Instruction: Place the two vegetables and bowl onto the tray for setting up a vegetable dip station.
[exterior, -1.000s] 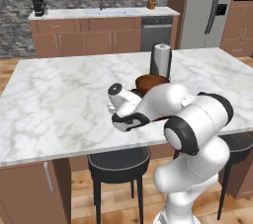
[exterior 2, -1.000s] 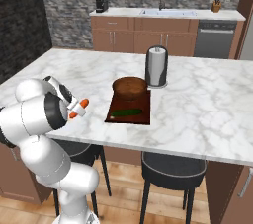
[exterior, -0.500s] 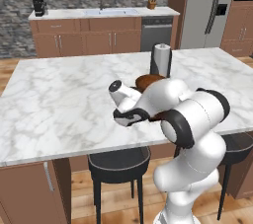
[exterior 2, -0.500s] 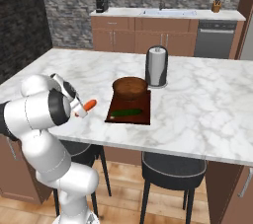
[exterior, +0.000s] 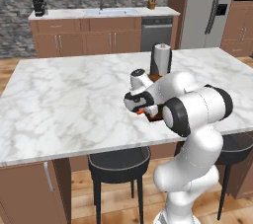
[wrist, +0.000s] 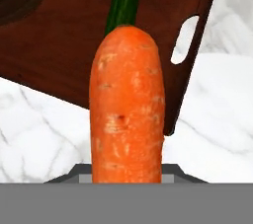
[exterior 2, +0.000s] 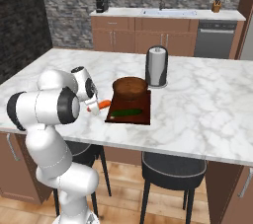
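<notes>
- the tool (exterior 2: 95, 107) is clamped on the carrot (exterior 2: 102, 104), which juts out from it toward the tray (exterior 2: 142, 107); in the left base view the tool (exterior: 144, 111) sits low over the surface with a sliver of the carrot (exterior: 142, 111) showing orange under it.
- the carrot (wrist: 127, 104) is plump, bright orange, blunt at its far end, with pale flecks and shallow creases along its skin; it hangs above bare marble just off the tray's left edge.
- the tray (wrist: 74, 45) is a flat, dark reddish-brown board; its handle slot (wrist: 184, 39) is a rounded cut-out close to one short edge, with the corner next to it beside the carrot's side in the hand view.
- the cucumber (exterior 2: 125, 113) lies flat on the near part of the tray, dark green and slim; from the hand view the cucumber (wrist: 123, 2) lines up right behind the carrot's tip.
- the bowl (exterior 2: 130, 88) stands on the far part of the tray, round, deep, dark brown.
- a paper towel holder (exterior 2: 156, 66) stands just beyond the tray's far edge.
- the surface (exterior 2: 207, 104) is white marble, open to the right of the tray and wide open to the left in the left base view; its near edge runs just below the tray, with stools (exterior 2: 173, 168) under it.
</notes>
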Available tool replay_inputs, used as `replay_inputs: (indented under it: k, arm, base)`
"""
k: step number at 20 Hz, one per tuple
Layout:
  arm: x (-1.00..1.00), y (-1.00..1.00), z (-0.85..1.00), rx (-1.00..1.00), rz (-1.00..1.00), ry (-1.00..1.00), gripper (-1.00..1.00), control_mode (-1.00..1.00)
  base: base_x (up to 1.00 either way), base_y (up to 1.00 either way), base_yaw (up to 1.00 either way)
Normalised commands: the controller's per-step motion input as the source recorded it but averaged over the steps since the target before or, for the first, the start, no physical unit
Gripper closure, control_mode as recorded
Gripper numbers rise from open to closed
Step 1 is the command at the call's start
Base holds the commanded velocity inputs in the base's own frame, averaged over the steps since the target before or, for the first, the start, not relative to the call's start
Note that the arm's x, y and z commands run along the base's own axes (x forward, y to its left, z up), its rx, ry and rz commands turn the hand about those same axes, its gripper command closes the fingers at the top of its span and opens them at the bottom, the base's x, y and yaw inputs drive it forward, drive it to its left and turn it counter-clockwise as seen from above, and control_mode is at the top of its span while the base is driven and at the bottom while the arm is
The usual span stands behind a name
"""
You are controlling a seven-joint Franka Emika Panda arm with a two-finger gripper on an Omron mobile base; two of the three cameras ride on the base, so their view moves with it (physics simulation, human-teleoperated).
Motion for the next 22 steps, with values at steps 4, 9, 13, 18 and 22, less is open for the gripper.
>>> replay_inputs:
  k: [4,9,13,18,22]
  arm:
    - [0.10,-0.50,0.00,0.18,-0.10,-0.08,1.00,-1.00]
    - [0.24,-0.41,-0.06,0.08,-0.01,-0.10,1.00,-1.00]
    - [0.28,-0.42,-0.06,0.06,0.00,-0.02,1.00,-1.00]
    - [0.30,-0.35,-0.10,0.02,-0.03,0.00,1.00,-1.00]
    - [0.14,-0.21,-0.21,0.00,-0.07,0.00,1.00,-1.00]
  base:
    - [0.00,0.00,0.00]
    - [0.00,0.00,0.00]
    - [0.00,0.00,0.00]
    - [0.00,0.00,0.00]
    - [0.00,0.00,0.00]
